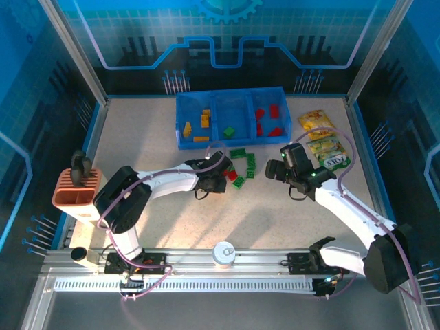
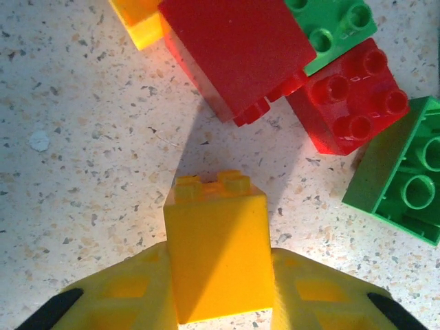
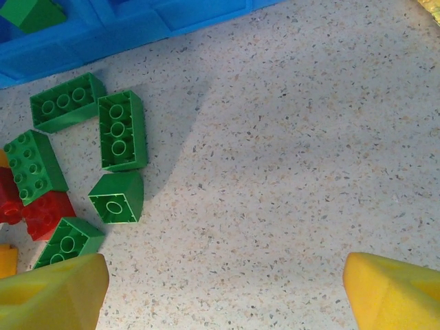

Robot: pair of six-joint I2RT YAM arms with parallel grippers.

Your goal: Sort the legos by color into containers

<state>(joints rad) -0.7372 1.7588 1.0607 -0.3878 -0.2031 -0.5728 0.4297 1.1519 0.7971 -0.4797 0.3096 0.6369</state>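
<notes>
Since the left gripper [image 2: 221, 292] has its two fingers [image 2: 130, 295] closed against both sides of a yellow brick [image 2: 216, 240], we judge that the step in hand is to bring this brick to the tray [image 1: 240, 142]. The brick is near the middle of the worktop [image 1: 275, 227], just beside two red bricks [image 2: 237, 51] and a green brick [image 2: 405, 182] of the loose pile. It seems to rest on the surface, but from this close view we cannot be sure. To do the step well, we would lift straight up first, so that the fingers do not push the red neighbours, and only then move toward the far edge of the worktop, where the tray lies. Its left compartment [image 1: 191, 103] already holds yellow-orange pieces, the middle one a green piece and the right one red pieces, so the brick belongs in the left. We would release low between the walls, so that the brick does not bounce out. The right gripper [image 3: 223, 292] hangs wide open and holds nothing, over bare surface to the right of the green bricks [image 3: 122, 130].
</notes>
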